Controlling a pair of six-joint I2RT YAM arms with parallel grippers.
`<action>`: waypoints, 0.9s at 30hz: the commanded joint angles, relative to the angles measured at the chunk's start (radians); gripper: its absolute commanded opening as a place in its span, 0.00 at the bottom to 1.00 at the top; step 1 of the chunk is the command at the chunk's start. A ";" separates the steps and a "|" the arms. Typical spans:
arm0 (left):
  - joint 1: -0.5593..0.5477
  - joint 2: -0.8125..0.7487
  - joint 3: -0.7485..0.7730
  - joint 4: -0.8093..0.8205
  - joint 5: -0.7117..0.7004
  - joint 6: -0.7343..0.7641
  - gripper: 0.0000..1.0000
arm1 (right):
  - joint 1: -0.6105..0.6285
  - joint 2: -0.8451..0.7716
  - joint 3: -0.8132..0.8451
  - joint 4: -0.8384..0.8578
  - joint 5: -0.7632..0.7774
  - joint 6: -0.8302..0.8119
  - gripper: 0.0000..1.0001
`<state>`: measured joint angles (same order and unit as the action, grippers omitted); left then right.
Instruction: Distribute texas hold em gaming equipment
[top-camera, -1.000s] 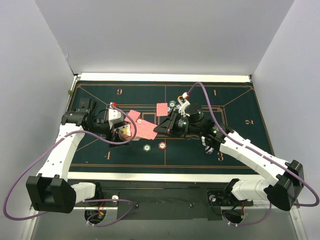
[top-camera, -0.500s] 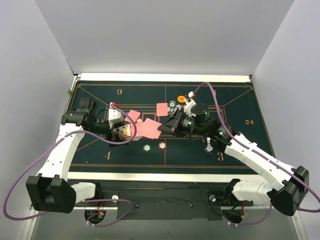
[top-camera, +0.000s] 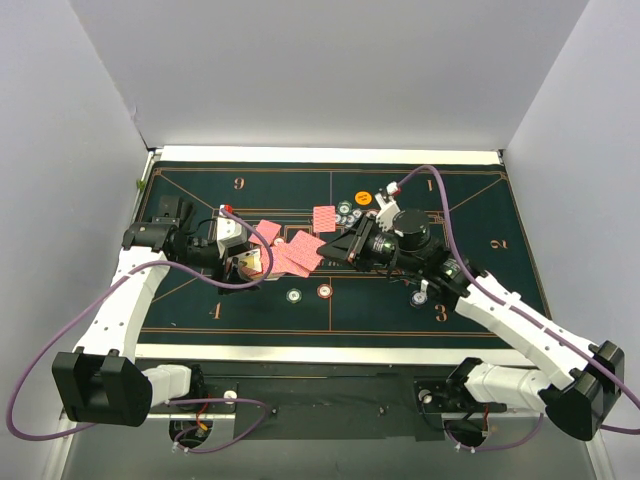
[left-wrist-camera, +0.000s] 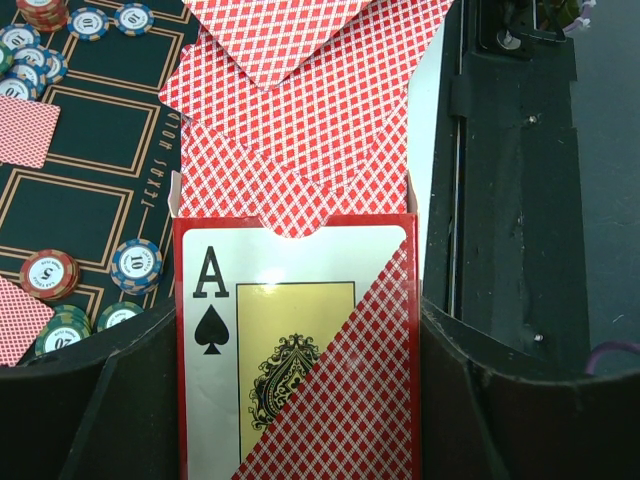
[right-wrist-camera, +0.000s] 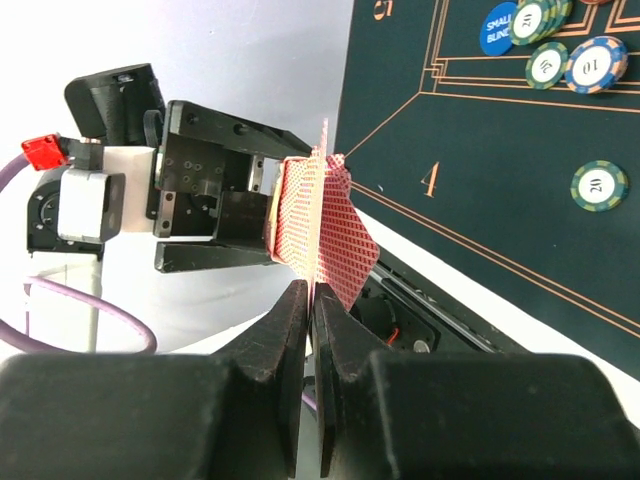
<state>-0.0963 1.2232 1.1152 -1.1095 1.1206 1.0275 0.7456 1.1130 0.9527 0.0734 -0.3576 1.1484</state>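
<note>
The left gripper (top-camera: 241, 262) is clamped on the card box (left-wrist-camera: 300, 350), with cards fanning from its mouth above the felt mat (top-camera: 480, 205), left of centre. The right gripper (right-wrist-camera: 312, 296) pinches one red-backed card (right-wrist-camera: 320, 240) by its edge. It is best drawn straight out, slowly, so the neighbouring cards don't drag along.

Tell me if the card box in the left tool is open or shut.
Open: in the left wrist view, red-backed cards fan out past the notched top edge of the card box.
</note>
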 joint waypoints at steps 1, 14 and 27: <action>0.009 -0.022 0.038 0.020 0.079 0.002 0.00 | -0.011 -0.025 0.003 0.127 -0.033 0.039 0.03; 0.023 -0.019 0.044 -0.010 0.079 0.029 0.00 | -0.285 -0.176 -0.072 -0.032 -0.101 -0.010 0.00; 0.027 -0.027 0.055 -0.027 0.085 0.032 0.00 | -0.371 -0.072 -0.353 -0.124 -0.009 -0.176 0.00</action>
<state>-0.0765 1.2228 1.1152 -1.1233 1.1297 1.0409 0.3801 1.0149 0.6292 -0.0582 -0.4164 1.0485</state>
